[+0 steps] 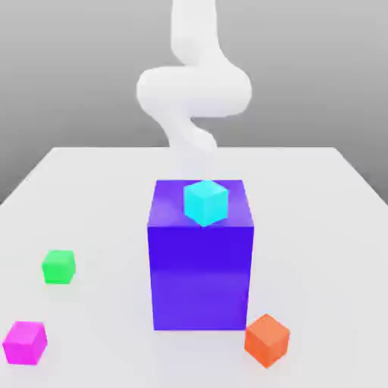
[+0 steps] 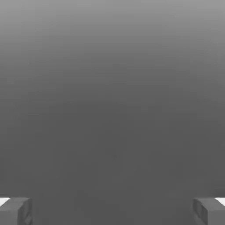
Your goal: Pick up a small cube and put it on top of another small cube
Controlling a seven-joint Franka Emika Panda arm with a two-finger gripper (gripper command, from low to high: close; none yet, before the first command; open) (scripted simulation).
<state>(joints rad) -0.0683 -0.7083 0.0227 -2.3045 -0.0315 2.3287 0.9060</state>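
Currently the white table carries all objects, and the white arm stands at its far edge, rising behind the big blue-violet block in the exterior view. That block sits near the middle of the table and is the largest object on it. A cyan cube rests on the block's top face, at the near edge of that face.

Three small cubes lie on the table itself. The orange cube sits just beside the block's near corner, toward the exterior view's right. The green cube, the stacking target, lies toward the exterior view's left edge of the table, well apart from the block. The magenta-pink cube, the item to be picked up, lies at the near left corner of the table, near the green cube and closer to the near edge than it.

In the hand view, the gripper has its two fingertips spread wide apart with nothing between them, and it faces a plain grey backdrop.

The governing relation: the magenta-pink cube lies at the table corner diagonally opposite the arm's side, past the block. The reach will probably need to pass to the block's left side, clearing the block and the cyan cube.
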